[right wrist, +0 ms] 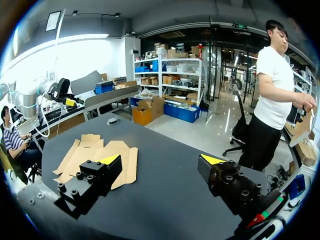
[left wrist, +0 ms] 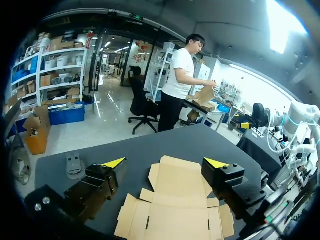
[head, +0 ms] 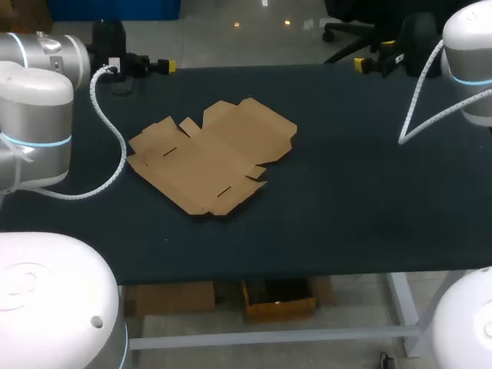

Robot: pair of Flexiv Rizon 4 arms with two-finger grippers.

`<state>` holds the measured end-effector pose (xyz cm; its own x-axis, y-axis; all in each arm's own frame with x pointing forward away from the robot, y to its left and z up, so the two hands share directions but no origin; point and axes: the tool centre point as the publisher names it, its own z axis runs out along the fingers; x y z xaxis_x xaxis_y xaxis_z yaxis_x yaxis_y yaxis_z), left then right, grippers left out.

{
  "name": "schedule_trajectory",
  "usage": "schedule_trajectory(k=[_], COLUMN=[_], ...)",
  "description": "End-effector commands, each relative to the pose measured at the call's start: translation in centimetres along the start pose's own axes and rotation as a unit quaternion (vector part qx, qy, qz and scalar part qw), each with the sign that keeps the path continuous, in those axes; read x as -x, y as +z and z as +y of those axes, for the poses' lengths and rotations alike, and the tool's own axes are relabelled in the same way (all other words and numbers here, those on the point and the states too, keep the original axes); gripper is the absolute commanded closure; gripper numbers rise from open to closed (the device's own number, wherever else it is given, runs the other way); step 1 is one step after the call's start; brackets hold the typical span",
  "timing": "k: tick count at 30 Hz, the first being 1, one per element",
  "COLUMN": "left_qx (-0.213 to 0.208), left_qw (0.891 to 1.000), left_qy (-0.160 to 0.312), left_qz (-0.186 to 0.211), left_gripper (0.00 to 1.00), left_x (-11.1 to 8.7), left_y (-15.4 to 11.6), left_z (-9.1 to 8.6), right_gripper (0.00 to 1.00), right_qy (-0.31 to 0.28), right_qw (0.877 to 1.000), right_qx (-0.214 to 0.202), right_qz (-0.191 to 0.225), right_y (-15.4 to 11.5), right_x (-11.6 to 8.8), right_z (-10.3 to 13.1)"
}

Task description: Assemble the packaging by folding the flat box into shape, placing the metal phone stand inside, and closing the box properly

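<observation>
Left gripper (left wrist: 165, 162) and right gripper (right wrist: 161, 159): both spread, empty, above counter (head: 369, 192); box (head: 211, 154) flat, unfolded, left of centre, ahead of left gripper; folding step judged unstarted, next move likely needing descent to pinch a flap.

The left gripper (left wrist: 165, 163) hangs with fingers wide apart to the left of the flat cardboard box (left wrist: 175, 210) lying unfolded on the dark table (left wrist: 125, 145), a small grey object (left wrist: 73, 165) well aside.
</observation>
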<state>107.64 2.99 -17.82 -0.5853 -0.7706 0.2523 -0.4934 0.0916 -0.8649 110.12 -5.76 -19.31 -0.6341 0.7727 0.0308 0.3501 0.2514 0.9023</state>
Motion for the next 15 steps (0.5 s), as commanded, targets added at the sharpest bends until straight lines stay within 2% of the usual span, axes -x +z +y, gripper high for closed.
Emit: schedule_trajectory(k=[1, 11, 15], left_qx=[0.078, 0.134, 0.162], left_qw=[0.997, 0.990, 0.985], left_qy=[-0.011, -0.037, -0.057], left_qz=[0.007, -0.005, -0.005], left_gripper=[0.00, 0.00, 0.00], left_x=[0.5, 1.2, 1.7], left_y=[-0.7, -1.6, -2.1], left_z=[-0.5, 0.7, 1.5], right_gripper=[0.00, 0.00, 0.00], right_qy=[0.019, 0.067, 0.078], right_qw=[0.997, 0.985, 0.981], right_qx=[-0.080, -0.160, -0.180], right_qz=[0.013, 0.010, 0.001], right_y=[-0.5, -1.2, -1.9], right_x=[0.2, -0.1, -0.5], right_z=[0.4, -1.8, -2.6])
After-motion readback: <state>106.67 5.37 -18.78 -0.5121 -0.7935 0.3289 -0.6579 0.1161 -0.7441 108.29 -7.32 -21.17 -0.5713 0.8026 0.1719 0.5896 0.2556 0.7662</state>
